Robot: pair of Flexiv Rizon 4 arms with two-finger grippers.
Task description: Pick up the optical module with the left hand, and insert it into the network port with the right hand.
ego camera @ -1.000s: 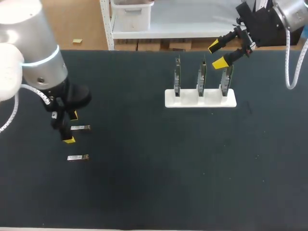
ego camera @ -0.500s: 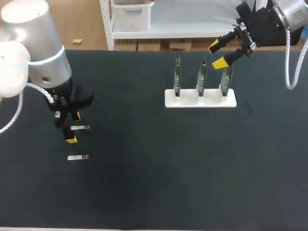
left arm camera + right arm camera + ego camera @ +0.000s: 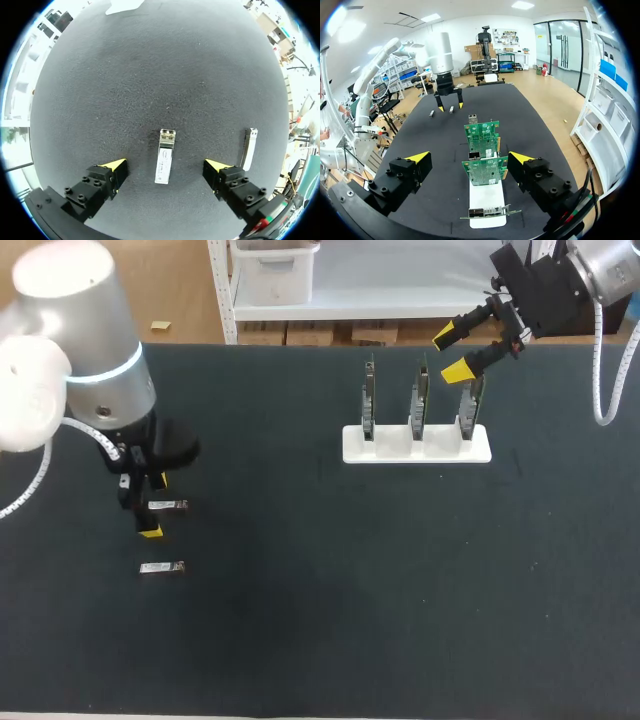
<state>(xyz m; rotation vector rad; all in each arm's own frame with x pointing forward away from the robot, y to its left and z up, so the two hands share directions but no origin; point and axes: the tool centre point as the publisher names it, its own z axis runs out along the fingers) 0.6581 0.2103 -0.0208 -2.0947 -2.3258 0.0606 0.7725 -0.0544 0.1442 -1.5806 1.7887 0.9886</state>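
The left gripper [image 3: 165, 166], wide open, straddles a small silver optical module [image 3: 165, 156] (touching neither side). The right gripper [image 3: 452, 353], open and empty, hangs above upright green circuit boards [image 3: 482, 150].

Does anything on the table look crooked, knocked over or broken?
Nothing stands out. The two optical modules lie flat on the table, and the three circuit boards stand upright in their white holder.

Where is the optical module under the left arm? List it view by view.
Head view: the optical module at the left, between the left arm's jaws.
Left wrist view: the optical module lies centred between its own open jaws.
Right wrist view: the optical module, far ahead, between the other arm's jaws.
Shared landmark: the second module beside it.
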